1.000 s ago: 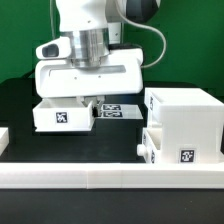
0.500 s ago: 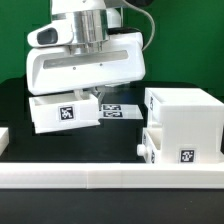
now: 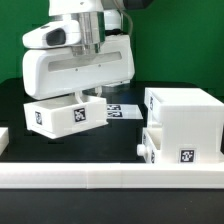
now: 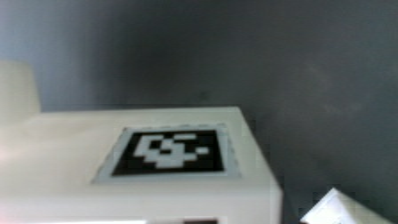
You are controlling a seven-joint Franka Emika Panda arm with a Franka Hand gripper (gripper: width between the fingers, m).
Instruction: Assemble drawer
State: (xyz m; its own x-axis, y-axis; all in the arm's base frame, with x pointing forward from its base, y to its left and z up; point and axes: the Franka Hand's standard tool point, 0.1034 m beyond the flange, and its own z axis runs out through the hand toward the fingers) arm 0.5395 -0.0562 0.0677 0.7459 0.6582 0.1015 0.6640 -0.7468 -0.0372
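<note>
Gripper (image 3: 88,95), jaws nearly closed and holding, has moved toward 8 o'clock with the small tray (image 3: 57,114) under it since earlier, now well apart from the housing (image 3: 183,118) at 3 o'clock.

The exterior view looks level across the table from low in front. The wrist view looks steeply down, very close. Both show the tagged tray (image 3: 55,115) (image 4: 151,165).

Bright, even light in the sharp exterior view; the wrist view is dimmer, soft and blurred throughout.
</note>
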